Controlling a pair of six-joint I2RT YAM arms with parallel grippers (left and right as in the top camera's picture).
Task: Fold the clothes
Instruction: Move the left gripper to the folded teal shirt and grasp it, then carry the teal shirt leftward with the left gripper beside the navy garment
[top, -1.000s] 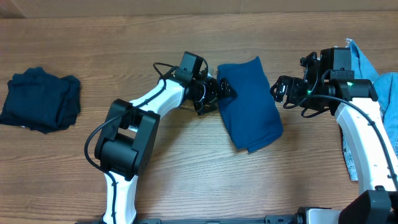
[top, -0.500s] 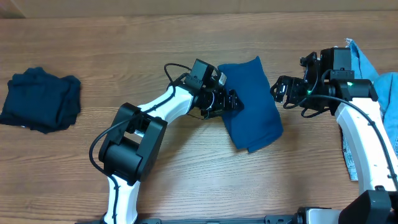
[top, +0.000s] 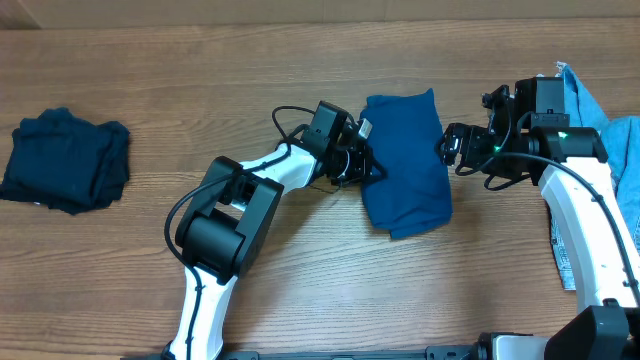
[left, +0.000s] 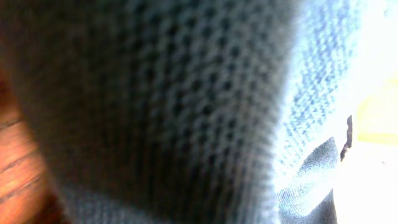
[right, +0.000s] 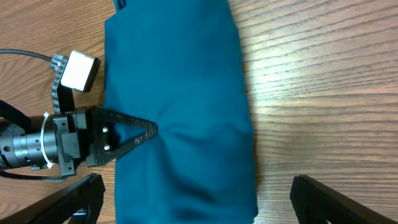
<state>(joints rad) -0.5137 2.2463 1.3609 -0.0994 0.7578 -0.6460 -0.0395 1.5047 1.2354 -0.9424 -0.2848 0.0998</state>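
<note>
A folded teal garment (top: 410, 165) lies on the wooden table at centre right. My left gripper (top: 372, 166) is shut on its left edge, one finger lying flat on top of the cloth (right: 134, 134). Knit fabric (left: 186, 93) fills the left wrist view and hides the jaws there. My right gripper (top: 450, 150) hovers just right of the garment, open, with its fingers (right: 74, 199) spread narrower than the teal garment (right: 180, 93) below them and touching nothing.
A folded dark navy garment (top: 65, 160) sits at the far left. A pile of light blue clothes (top: 610, 125) lies at the right edge behind the right arm, with a pale patterned piece (top: 560, 250) beneath it.
My left gripper slid right onto the teal garment's edge and shut on it. The garment shifted slightly and now lies straighter. The right arm stayed still.
</note>
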